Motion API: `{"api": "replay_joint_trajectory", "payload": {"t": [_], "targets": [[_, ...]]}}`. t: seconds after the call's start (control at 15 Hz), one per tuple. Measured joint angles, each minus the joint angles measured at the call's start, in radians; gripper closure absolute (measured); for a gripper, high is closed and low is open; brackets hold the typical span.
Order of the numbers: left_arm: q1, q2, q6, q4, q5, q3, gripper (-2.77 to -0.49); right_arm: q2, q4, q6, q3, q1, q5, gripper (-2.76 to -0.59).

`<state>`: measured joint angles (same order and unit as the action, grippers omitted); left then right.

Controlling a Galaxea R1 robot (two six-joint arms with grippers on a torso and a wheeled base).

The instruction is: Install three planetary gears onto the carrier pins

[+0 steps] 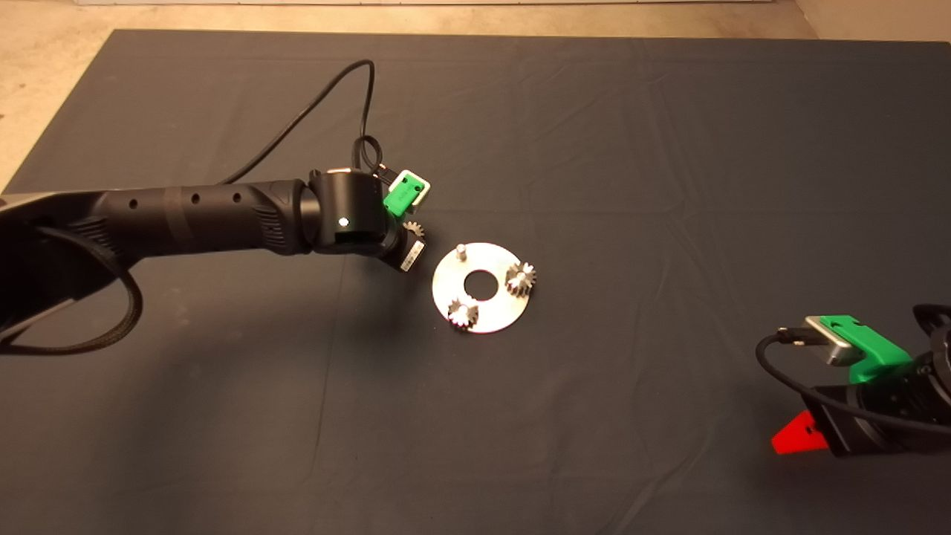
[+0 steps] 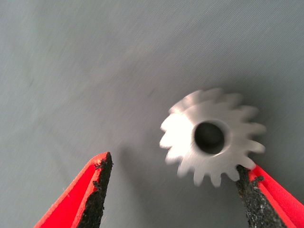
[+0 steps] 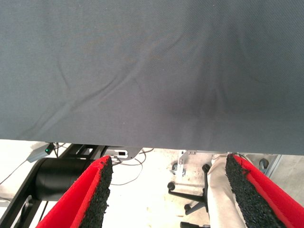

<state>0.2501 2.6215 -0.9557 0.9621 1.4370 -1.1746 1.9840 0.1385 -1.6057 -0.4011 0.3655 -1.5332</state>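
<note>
Red fingers of R gripper [image 1: 796, 438] parked at lower right edge of mat [image 1: 594, 134], spread wide, nothing between them. R wrist cam shows floor beyond the mat edge: a chair base [image 3: 190, 202] and a person's leg [image 3: 221, 190] in pale trousers.

Disc [image 1: 483, 287] sits mid-mat w/ 2 gears seated on pins: one near edge [image 1: 462, 313], one on right side [image 1: 521, 278]. 3rd pin [image 1: 461, 251] bare, on disc's far-left rim.

3rd gear [image 2: 211, 137] lies flat on mat just left of disc, under L gripper [image 2: 173, 173], only its teeth peeking out in head view [image 1: 414, 228]. L gripper pts down over it, jaws wide apart; gear sits off-centre in the gap, teeth touching or nearly touching one pad [image 2: 249, 190], other pad [image 2: 97, 190] well apart from it. Not clamped.

White label [image 1: 413, 256] on L wrist; text too small to read. No other legible writing.
</note>
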Motion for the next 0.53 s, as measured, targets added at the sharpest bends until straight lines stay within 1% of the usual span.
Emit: {"api": "replay_joint_trajectory", "payload": {"t": [0.13, 0.2, 0.27, 0.53], "targets": [[-0.001, 0.017, -0.001, 0.004, -0.026, -0.004, -1.76, 0.0, 0.0, 0.0, 0.0, 0.0, -0.001, -1.76], [-0.001, 0.022, -0.001, 0.004, -0.032, -0.005, -1.76, 0.0, 0.0, 0.0, 0.0, 0.0, 0.0, -1.76], [-0.001, 0.024, -0.001, 0.004, -0.034, -0.007, -1.76, 0.0, 0.0, 0.0, 0.0, 0.0, 0.0, -1.76], [-0.001, 0.021, -0.001, 0.004, -0.033, -0.018, -1.76, 0.0, 0.0, 0.0, 0.0, 0.0, 0.0, -1.76]]}}
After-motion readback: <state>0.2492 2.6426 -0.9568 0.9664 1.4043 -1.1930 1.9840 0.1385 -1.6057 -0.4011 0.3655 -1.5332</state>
